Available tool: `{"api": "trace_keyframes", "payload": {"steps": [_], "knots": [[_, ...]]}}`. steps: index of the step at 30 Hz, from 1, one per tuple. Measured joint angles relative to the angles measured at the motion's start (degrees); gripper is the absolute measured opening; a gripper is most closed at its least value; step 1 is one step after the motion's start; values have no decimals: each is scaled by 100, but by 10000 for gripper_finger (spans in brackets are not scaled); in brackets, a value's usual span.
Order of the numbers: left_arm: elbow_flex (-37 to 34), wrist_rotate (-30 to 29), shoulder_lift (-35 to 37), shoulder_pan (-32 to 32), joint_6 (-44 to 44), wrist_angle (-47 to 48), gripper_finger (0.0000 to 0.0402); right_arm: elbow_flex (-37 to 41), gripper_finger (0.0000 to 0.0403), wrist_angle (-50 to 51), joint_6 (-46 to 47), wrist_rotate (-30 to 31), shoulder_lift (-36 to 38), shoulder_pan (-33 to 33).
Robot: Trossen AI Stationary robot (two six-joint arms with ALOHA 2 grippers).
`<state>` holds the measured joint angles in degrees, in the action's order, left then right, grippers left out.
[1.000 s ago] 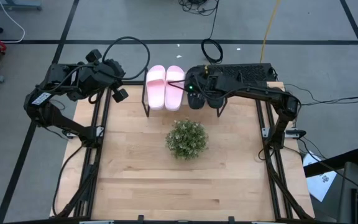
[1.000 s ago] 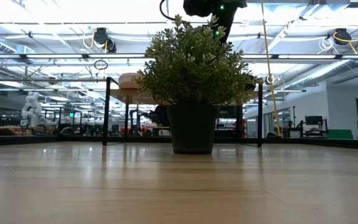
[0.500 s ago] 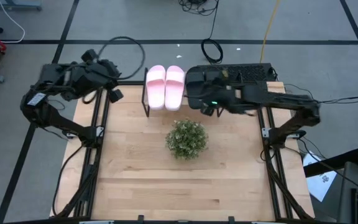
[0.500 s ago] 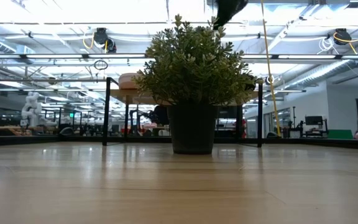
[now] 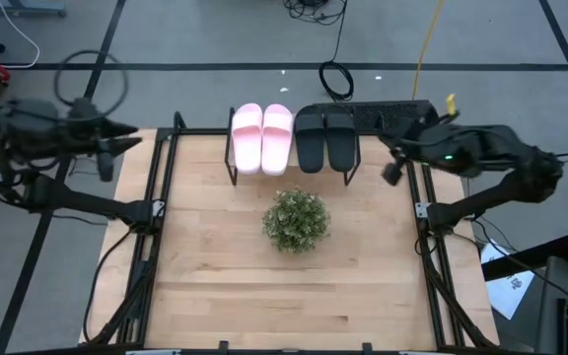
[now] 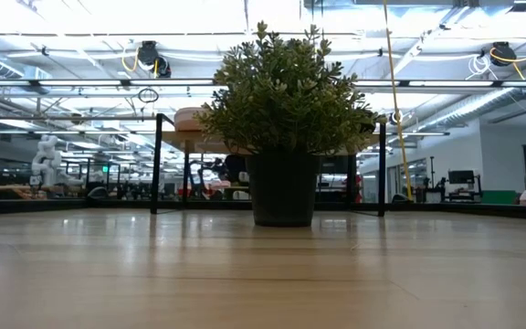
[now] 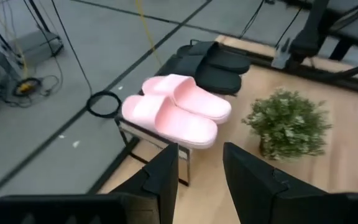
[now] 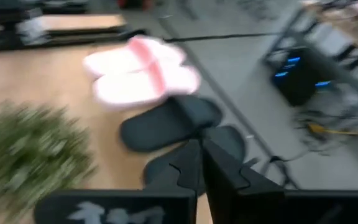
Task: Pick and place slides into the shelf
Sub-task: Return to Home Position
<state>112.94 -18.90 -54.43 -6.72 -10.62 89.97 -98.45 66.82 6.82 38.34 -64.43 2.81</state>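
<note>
All four slides lie on the low rack with a light wood plank top and thin black legs, the shelf [image 6: 179, 139]. The pale pink pair of broad-strapped slides [image 5: 262, 138] takes the half of the shelf nearer the left arm. The black pair of slides [image 5: 324, 138] takes the half nearer the right arm. Each pair sits side by side, soles down, and the two pairs are just beside each other.

A small bushy green plant in a dark pot [image 5: 296, 219] stands on the pale wooden tabletop [image 5: 215, 266] in front of the shelf, apart from it.

The left gripper [image 7: 199, 150] hangs well off the shelf's left end, its fingers spread and empty. The right gripper [image 8: 201, 149] is raised near the shelf's right end, its fingers pressed together on nothing.
</note>
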Motion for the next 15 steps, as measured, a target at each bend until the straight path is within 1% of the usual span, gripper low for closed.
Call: {"api": "trace_keyframes", "payload": {"steps": [2, 4, 6, 8, 10, 13, 15], "knots": [[-319, 73, 371, 0, -174, 3, 134, 74, 5, 208, 37, -471, 246, 0], [-747, 94, 754, 0, -313, -5, 134, 314, 2, 224, 135, -807, 554, 0], [-1247, 123, 1142, 0, -459, -38, 134, 705, 3, 56, 225, -1020, 904, 1], [-1819, 253, 1544, 0, -545, -321, 134, 1212, 1, -267, 284, -1059, 1284, 0], [-2425, 626, 1944, 0, -494, -848, 134, 1754, 1, -674, 269, -1159, 1716, 0], [-3358, 1367, 2476, 0, -286, -1663, 134, 2531, 6, -1264, 316, -1166, 2381, 0], [-3919, 1651, 2800, 2, -259, -2021, 134, 2988, 8, -1669, 405, -1170, 2801, 0]]}}
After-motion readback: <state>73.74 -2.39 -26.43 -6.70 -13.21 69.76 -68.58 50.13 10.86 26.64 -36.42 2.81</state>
